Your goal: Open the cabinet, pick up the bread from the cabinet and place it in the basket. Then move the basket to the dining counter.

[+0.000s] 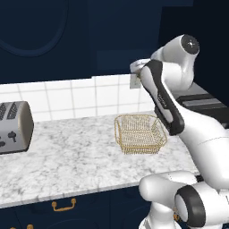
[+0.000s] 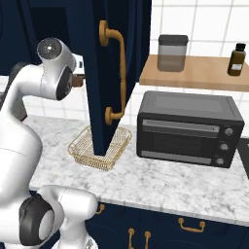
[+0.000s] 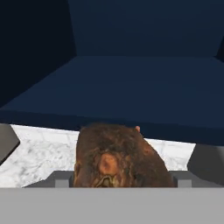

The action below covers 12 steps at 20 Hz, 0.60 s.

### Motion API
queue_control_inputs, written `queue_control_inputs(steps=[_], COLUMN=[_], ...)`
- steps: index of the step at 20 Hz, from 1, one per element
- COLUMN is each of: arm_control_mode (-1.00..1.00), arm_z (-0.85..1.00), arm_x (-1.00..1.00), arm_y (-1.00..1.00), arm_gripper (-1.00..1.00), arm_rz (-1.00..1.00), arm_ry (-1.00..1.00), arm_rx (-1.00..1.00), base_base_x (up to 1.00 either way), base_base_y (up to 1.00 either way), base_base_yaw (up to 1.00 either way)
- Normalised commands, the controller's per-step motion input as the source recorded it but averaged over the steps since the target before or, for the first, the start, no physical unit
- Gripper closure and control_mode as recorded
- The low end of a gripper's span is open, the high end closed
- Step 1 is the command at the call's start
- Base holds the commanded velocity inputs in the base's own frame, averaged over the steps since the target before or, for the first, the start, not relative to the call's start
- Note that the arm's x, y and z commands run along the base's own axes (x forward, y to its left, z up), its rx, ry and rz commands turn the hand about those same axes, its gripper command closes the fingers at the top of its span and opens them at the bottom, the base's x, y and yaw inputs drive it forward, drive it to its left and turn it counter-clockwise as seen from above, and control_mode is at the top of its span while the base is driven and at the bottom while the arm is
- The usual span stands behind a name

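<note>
The brown, crusty bread (image 3: 118, 157) sits between my gripper's (image 3: 112, 153) two grey fingers, held in the air just in front of the cabinet's (image 3: 131, 83) navy shelf, with marbled worktop below it. In the right base view the gripper (image 2: 80, 79) is beside the edge of the open cabinet door (image 2: 104, 73) with its brass handle. The golden wire basket (image 1: 139, 133) stands empty on the worktop below the hand, and the door partly covers the basket (image 2: 80, 146) in that view. The dining counter is out of view.
A silver toaster (image 1: 13, 127) stands at the left of the worktop. A black toaster oven (image 2: 189, 129) stands right of the basket, under a wooden shelf (image 2: 194, 75) with a jar (image 2: 172, 52) and a bottle (image 2: 237, 59). Brass-handled drawers (image 1: 63, 205) run below.
</note>
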Motion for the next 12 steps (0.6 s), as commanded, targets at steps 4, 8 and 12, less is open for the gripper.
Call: queue_control_inputs(steps=[4, 8, 12], arm_control_mode=[-1.00, -1.00, -1.00], arm_z=[-0.66, -0.98, -1.00], arm_x=[-1.00, -0.80, -0.03], arm_y=[0.17, 0.04, 0.04], arm_gripper=[1.00, 1.00, 1.00], arm_rz=[-0.12, -0.12, -0.06], arm_ry=[0.01, 0.06, 0.12], arm_rx=[0.00, 0.00, 0.00], base_base_x=[0.00, 0.00, 0.00], base_base_y=[0.00, 0.00, 0.00], base_base_yaw=[0.00, 0.00, 0.00])
